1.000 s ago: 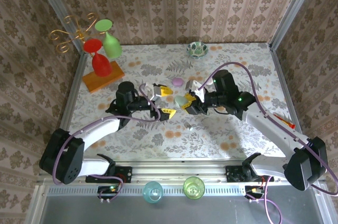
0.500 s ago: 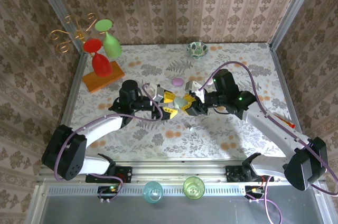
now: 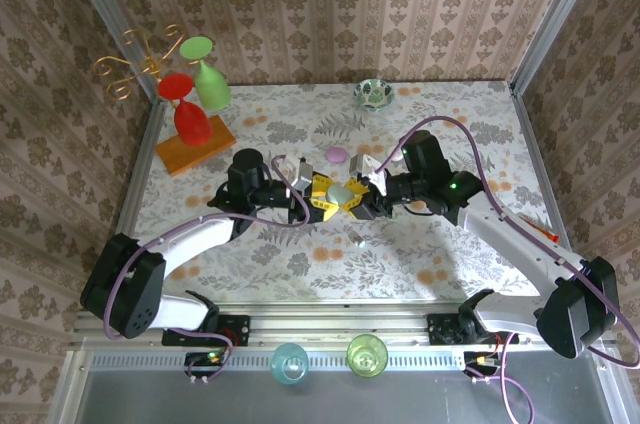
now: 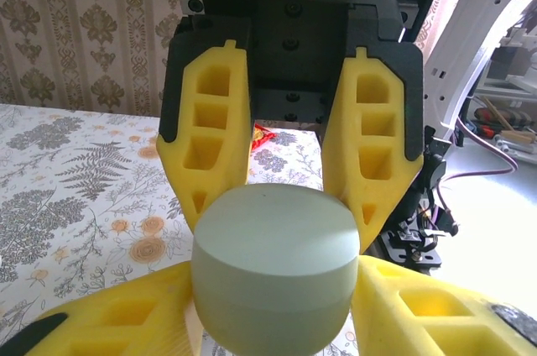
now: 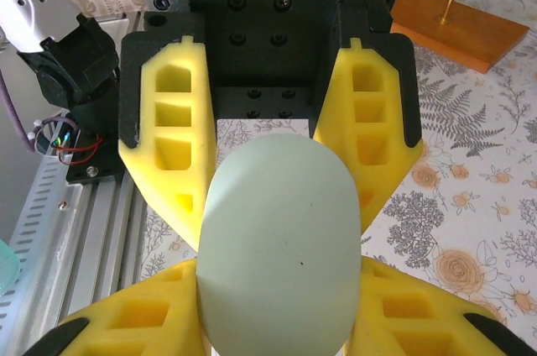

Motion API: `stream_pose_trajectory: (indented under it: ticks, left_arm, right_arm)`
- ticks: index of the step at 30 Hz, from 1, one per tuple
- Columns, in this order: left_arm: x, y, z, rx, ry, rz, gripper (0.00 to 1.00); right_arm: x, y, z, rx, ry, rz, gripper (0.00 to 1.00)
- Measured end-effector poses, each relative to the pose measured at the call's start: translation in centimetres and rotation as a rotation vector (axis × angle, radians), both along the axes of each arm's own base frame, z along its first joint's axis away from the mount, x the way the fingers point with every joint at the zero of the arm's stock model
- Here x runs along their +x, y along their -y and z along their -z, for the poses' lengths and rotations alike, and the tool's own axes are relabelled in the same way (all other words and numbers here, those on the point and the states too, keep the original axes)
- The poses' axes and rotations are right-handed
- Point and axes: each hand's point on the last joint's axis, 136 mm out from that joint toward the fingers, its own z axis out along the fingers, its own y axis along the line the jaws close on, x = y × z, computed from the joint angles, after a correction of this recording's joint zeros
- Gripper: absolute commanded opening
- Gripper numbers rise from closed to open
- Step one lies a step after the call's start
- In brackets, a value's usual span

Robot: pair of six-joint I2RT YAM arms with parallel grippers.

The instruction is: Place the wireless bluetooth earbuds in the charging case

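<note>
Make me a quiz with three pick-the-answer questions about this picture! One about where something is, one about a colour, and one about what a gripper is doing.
1. Where is the little patterned bowl?
A) at the far edge of the table
B) on the floor
C) on top of an arm

2. What colour is the rounded case held up in the middle?
A) black
B) pale green
C) bright red

3. What is the right gripper doing?
A) hanging wide open
B) holding a spoon
C) shut on the case

Answers:
1 A, the top view shows the bowl right by the back wall.
2 B, both wrist views show it pale green.
3 C, its yellow fingers press the case on both sides.
</note>
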Motion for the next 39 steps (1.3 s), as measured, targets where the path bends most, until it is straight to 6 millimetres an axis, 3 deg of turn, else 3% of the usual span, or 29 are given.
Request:
stream_pose_trajectory:
  ticks: [7,10,26,34,39]
  left_arm:
    - [-0.06,0.04,0.25,0.006,-0.018,0.009,0.35]
    - [-0.05,0.06,0.28,0.008,-0.018,0.010,0.48]
    - [0.04,0.17,0.25,0.020,-0.035,0.011,0.58]
    - [0.05,0.18,0.30,0.021,-0.036,0.012,0.53]
    - [0.08,0.17,0.30,0.021,-0.036,0.011,0.44]
  right_arm:
    - [-0.15,0.09,0.21,-0.007,-0.010,-0.002,0.28]
    - [-0.14,0.09,0.22,-0.007,-0.010,-0.001,0.28]
    - [-0.11,0.06,0.16,-0.005,-0.009,0.000,0.28]
    - [0.18,-0.08,-0.25,0.009,0.008,0.003,0.27]
    - [0.17,-0.09,-0.26,0.011,0.000,0.007,0.27]
